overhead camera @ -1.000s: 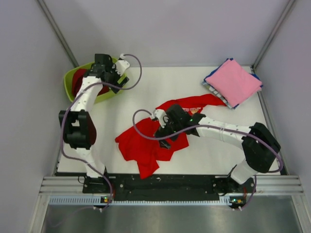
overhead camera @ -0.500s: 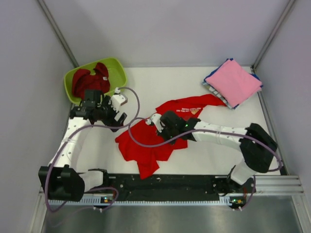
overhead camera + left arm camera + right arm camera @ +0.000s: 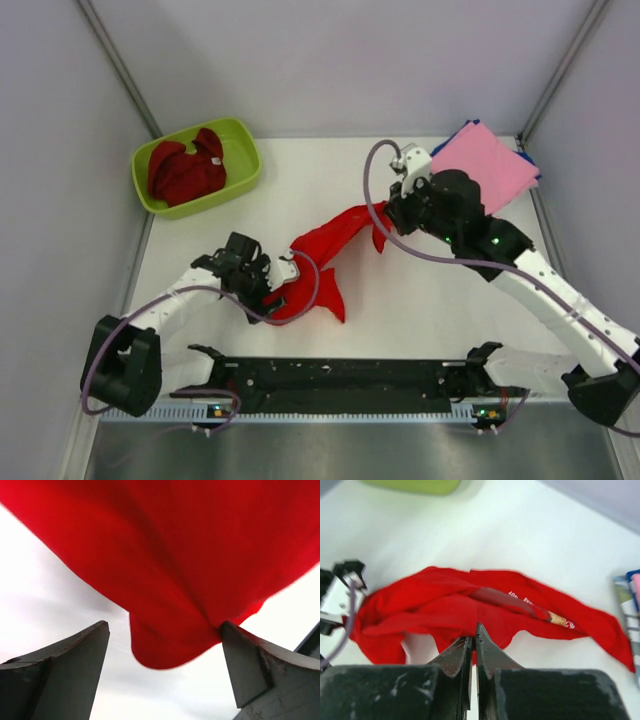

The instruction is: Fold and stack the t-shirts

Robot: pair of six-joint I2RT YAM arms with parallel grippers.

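Two hands: both work the bright red t-shirt (image 3: 325, 240), one at each end of it, near the middle of the desk (image 3: 330, 170).
Left hand (image 3: 272, 283): low at the near-left end of the cloth. In its wrist view the fingers (image 3: 75, 650) are spread wide, and a red fold bulges down between them, brushing the right finger but not pinched.
Right hand (image 3: 388, 215): raised at the far-right end. Its fingers are pressed together, and a thin fold of the shirt seems caught at their tips.
Bright red t-shirt: bunched into a slanting band from near left to far right, with a loose flap trailing toward the near edge. The chest print shows in the right wrist view.
Why held so: a grip at each end would pull the crumpled cloth straight, so it can be laid flat before folding.
Step in hand: spreading, by my reading. No fold is made yet.
Pink t-shirt (image 3: 485, 165): folded on top of the stack at the far-right corner, placed where finished shirts go.
Darker red t-shirt (image 3: 185, 170): crumpled in the lime-green tub (image 3: 240, 150) at far left, waiting its turn.
Risk: with the left fingers apart, a pull from the right would likely drag the whole shirt instead of stretching it.
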